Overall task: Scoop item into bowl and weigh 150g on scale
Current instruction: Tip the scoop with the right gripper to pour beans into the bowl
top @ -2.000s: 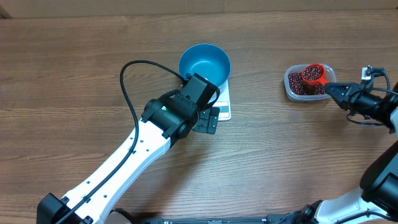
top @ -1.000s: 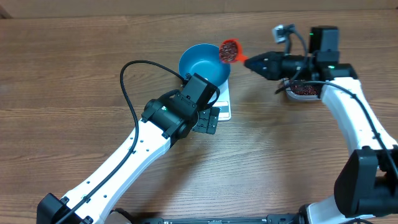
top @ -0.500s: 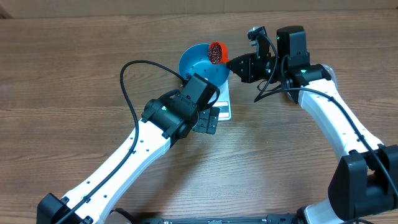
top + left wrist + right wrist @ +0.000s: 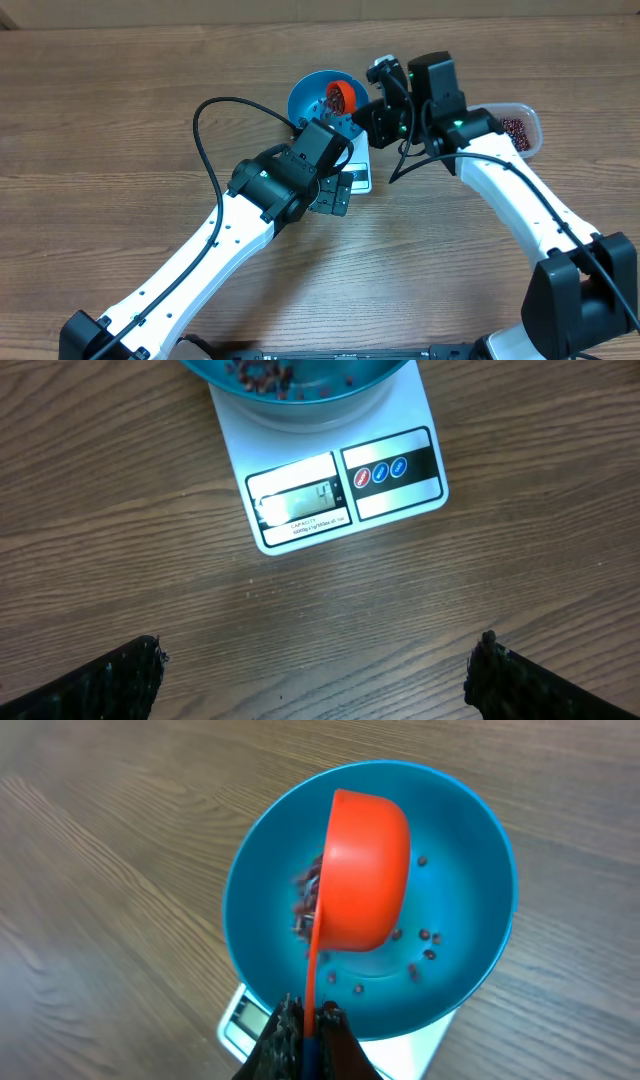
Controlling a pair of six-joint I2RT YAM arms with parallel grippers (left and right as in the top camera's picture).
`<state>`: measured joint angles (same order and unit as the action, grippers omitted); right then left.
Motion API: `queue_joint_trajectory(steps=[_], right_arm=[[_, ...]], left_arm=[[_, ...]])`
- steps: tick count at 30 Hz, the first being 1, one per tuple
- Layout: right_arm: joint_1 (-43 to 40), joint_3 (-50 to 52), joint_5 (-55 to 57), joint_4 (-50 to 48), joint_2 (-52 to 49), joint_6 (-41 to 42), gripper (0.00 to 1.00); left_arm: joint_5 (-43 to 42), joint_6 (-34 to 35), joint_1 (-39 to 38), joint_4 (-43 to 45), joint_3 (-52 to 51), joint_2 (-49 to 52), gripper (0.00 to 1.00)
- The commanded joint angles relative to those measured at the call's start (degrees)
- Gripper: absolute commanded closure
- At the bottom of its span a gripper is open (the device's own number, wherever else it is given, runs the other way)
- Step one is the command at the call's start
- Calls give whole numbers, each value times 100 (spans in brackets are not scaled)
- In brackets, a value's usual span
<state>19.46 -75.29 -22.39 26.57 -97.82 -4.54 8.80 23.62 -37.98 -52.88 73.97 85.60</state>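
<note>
Wood surface (image 4: 120, 120) carries the blue bowl (image 4: 460, 900), seated on the white scale (image 4: 340, 490) at centre-far, with a clear tub (image 4: 533, 118) at far right. Left pincer (image 4: 315, 680) hangs spread apart just near of the scale, empty. Right pincer (image 4: 305, 1040) is clamped on the orange scoop (image 4: 365, 870) handle, tipped over the bowl, and beans (image 4: 308, 900) spill in. Step: dumping a load. Next, probably level the scoop, refill at the tub, check the display.

I see a wood table (image 4: 100, 120). A clear tub (image 4: 534, 118) sits toward its right edge, partly hidden. An orange scoop (image 4: 365, 870) is tipped steeply, rounded back to my right wrist camera.
</note>
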Motion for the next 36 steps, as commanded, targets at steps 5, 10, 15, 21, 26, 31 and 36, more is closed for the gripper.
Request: queue_joint_trajectory(steps=[5,10,15,21,26,31,36], right_arm=[[162,-164,911,0,170,-651,97],[186,-164,994,-55,170,-1005,96],[308,-164,1078,-61,170,-1421,96],[518,-164,1886,-173,170,-1423,96],[535,-164,1893,-229,170,-1563,97],[535,-164,1893,-201,170,-1963,96],[535,-164,1891,-203,170,-2415,96]], left_arm=[[74,-28,17,2,-35,-55,0],[74,-28,17,2,-35,-55,0],[74,-28,17,2,-35,-55,0],[74,-28,17,2,-35,-55,0],[74,-28,17,2,-35,-55,0],[74,-28,17,2,-35,-55,1],[74,-28,17,2,-35,-55,0]])
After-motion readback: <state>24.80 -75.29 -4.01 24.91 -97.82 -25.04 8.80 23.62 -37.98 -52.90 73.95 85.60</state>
